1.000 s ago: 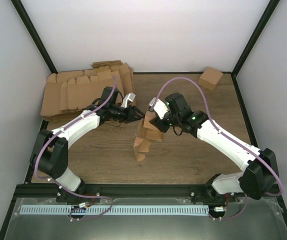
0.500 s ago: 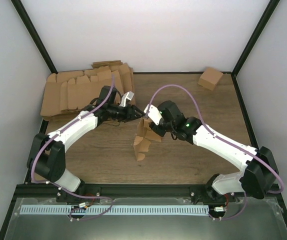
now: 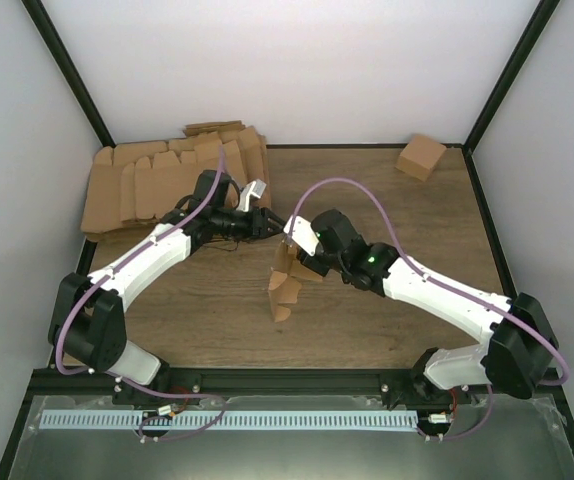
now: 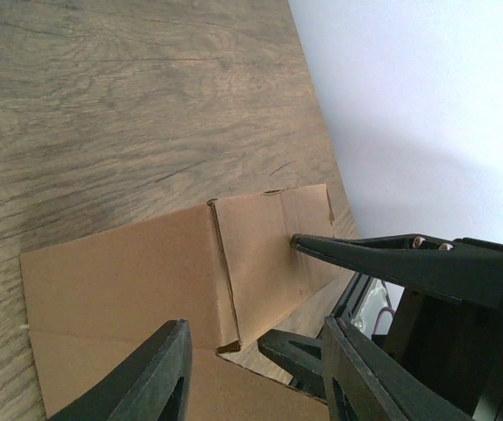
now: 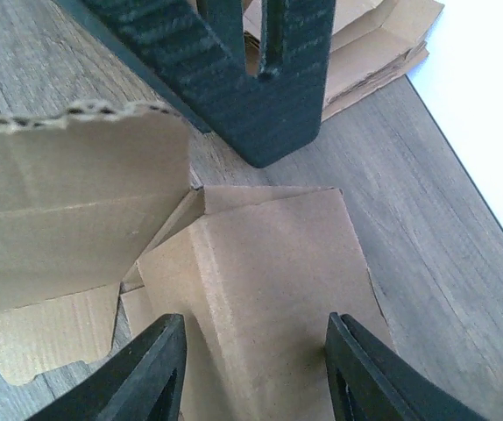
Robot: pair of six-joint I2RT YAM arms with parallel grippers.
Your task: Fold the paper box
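The part-folded brown cardboard box [image 3: 285, 282] stands upright mid-table. My left gripper [image 3: 270, 222] is open just behind its top edge; in the left wrist view [image 4: 256, 324] its jaws stand wide apart over the box's panels [image 4: 129, 281], not gripping. My right gripper [image 3: 297, 248] is open at the box's upper right. In the right wrist view [image 5: 253, 317] its jaws straddle a folded panel [image 5: 269, 281] without closing on it. The left gripper's dark fingers [image 5: 234, 70] show just beyond, and the right gripper's fingers [image 4: 383, 256] show in the left wrist view.
A stack of flat cardboard blanks [image 3: 167, 175] lies at the back left; it also shows in the right wrist view [image 5: 365, 44]. A small folded box [image 3: 421, 156] sits at the back right corner. White walls enclose the table.
My right gripper has turned a little in place at the box. My left gripper has barely moved. The box has leaned a little.
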